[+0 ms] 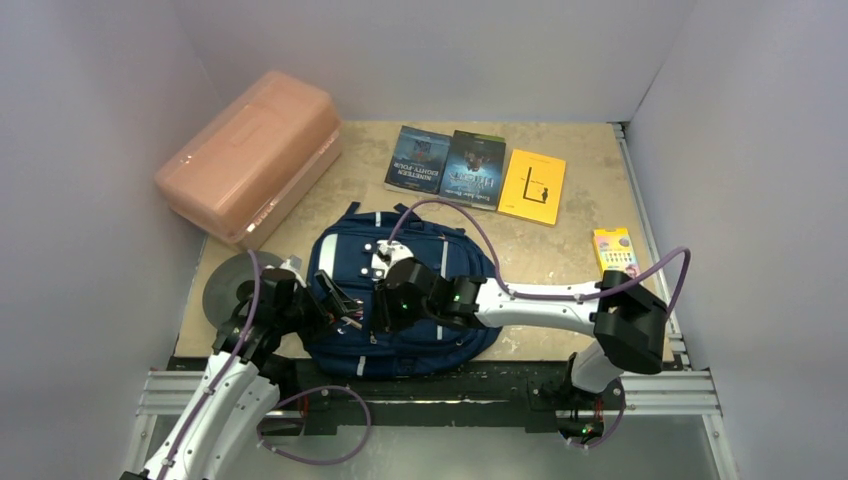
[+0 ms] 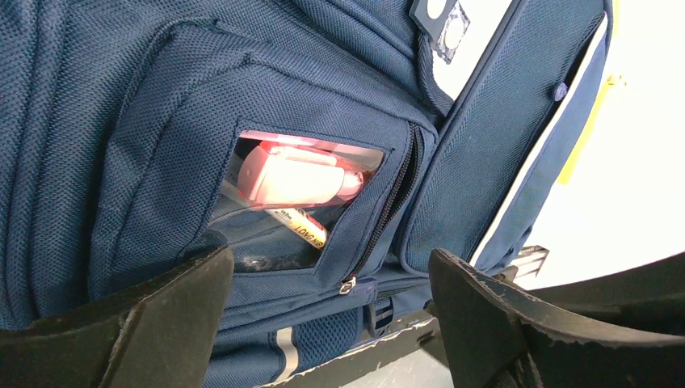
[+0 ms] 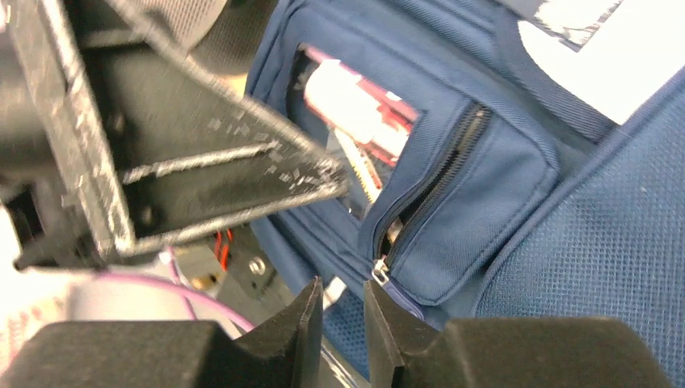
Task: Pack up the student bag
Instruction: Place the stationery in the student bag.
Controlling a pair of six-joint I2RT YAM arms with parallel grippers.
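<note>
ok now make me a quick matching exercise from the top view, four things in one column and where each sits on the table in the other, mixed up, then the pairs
Things
1. student bag
2. pink plastic box
3. yellow book
4. small multicoloured pack

Places, seen from above
a. by the right edge
b. far left corner
c. middle, at the near edge
d. far side, right of centre

Pairs: 1-c, 2-b, 3-d, 4-a
</note>
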